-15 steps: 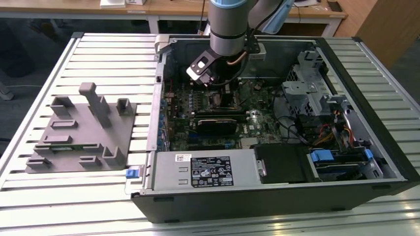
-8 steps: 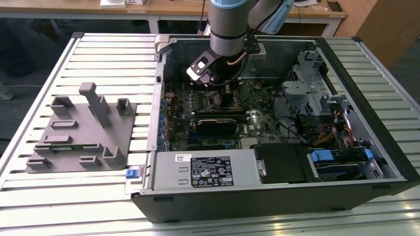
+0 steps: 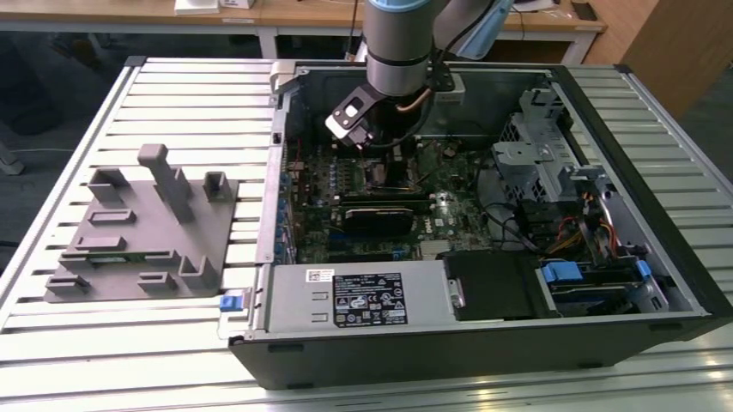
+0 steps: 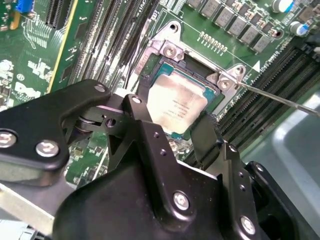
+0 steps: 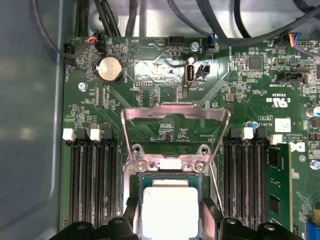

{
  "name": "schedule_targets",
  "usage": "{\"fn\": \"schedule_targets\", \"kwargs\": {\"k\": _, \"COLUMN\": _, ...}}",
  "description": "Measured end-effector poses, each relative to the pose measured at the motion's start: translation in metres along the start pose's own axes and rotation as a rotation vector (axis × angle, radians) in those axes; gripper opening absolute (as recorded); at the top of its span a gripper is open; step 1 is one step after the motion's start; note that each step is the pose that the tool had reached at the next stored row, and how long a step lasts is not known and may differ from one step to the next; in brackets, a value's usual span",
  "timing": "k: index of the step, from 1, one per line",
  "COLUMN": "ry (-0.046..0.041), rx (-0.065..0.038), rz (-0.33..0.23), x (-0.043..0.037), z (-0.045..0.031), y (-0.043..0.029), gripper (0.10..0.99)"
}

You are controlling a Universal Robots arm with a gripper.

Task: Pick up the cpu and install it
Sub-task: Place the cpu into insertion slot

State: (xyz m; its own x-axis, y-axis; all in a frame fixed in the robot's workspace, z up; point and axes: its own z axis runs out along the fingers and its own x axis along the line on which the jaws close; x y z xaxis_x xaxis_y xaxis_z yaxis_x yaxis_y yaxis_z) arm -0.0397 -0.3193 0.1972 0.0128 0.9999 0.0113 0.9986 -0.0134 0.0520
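The black gripper (image 4: 176,116) hangs low over the metal-framed motherboard socket (image 4: 169,50). The small square silvery-topped cpu (image 4: 177,102) lies within that socket, between the jaws. Whether the jaws clamp it cannot be told.
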Motion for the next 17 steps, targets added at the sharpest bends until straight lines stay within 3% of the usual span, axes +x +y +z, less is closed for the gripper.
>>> {"fn": "schedule_targets", "kwargs": {"k": 4, "ry": 0.0000, "rx": 0.001, "rz": 0.000, "x": 0.0001, "z": -0.0087, "y": 0.0005, "gripper": 0.592}}
{"fn": "schedule_targets", "kwargs": {"k": 5, "ry": 0.0000, "rx": 0.002, "rz": 0.000, "x": 0.0001, "z": -0.0103, "y": 0.0006, "gripper": 0.529}}
{"fn": "schedule_targets", "kwargs": {"k": 6, "ry": 0.0001, "rx": 0.002, "rz": 0.000, "x": 0.0001, "z": -0.0119, "y": 0.0007, "gripper": 0.529}}
{"fn": "schedule_targets", "kwargs": {"k": 8, "ry": 0.0000, "rx": 0.003, "rz": 0.000, "x": 0.0001, "z": -0.0141, "y": 0.0008, "gripper": 0.412}}
{"fn": "schedule_targets", "kwargs": {"k": 9, "ry": 0.0000, "rx": 0.003, "rz": 0.000, "x": 0.0002, "z": -0.0150, "y": 0.0009, "gripper": 0.412}}
{"fn": "schedule_targets", "kwargs": {"k": 11, "ry": 0.0001, "rx": 0.004, "rz": 0.000, "x": 0.0002, "z": -0.0167, "y": 0.0010, "gripper": 0.294}}
{"fn": "schedule_targets", "kwargs": {"k": 12, "ry": 0.0001, "rx": 0.004, "rz": 0.000, "x": 0.0002, "z": -0.0175, "y": 0.0010, "gripper": 0.294}}
{"fn": "schedule_targets", "kwargs": {"k": 14, "ry": 0.0000, "rx": 0.004, "rz": 0.000, "x": 0.0002, "z": -0.0192, "y": 0.0011, "gripper": 0.176}}
{"fn": "schedule_targets", "kwargs": {"k": 17, "ry": 0.0001, "rx": 0.005, "rz": 0.000, "x": 0.0003, "z": -0.0220, "y": 0.0013, "gripper": 0.118}}
